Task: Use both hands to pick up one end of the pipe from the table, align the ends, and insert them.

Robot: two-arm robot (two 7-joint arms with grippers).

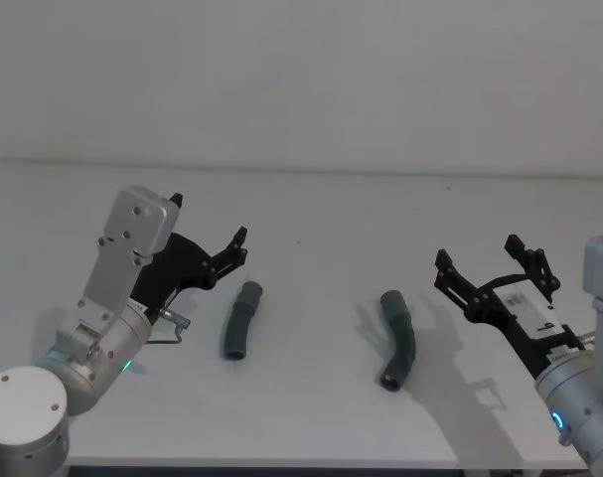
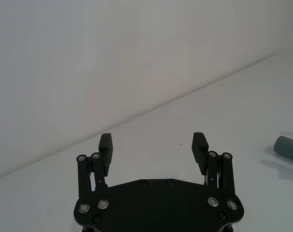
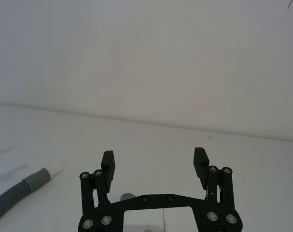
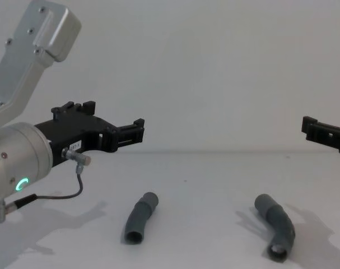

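Note:
Two dark grey bent pieces of the pipe lie apart on the table (image 1: 311, 219). The left piece (image 1: 239, 320) (image 4: 140, 217) is just right of my left gripper (image 1: 210, 219) (image 4: 113, 117), which hovers open above the surface. One grey cuff (image 2: 288, 148) shows beside the open left gripper (image 2: 152, 143) in the left wrist view. The right piece (image 1: 398, 340) (image 4: 277, 225) lies left of my right gripper (image 1: 478, 250) (image 4: 326, 134), also open and raised. In the right wrist view a ribbed piece (image 3: 16, 195) with a white tip (image 3: 54, 170) lies off to the side of the open right gripper (image 3: 154, 157). Neither gripper touches a piece.
The table is plain white-grey and meets a bare white wall (image 1: 301, 79) at the back. A thin cable (image 4: 57, 193) loops under the left wrist. A gap of bare table separates the two pieces.

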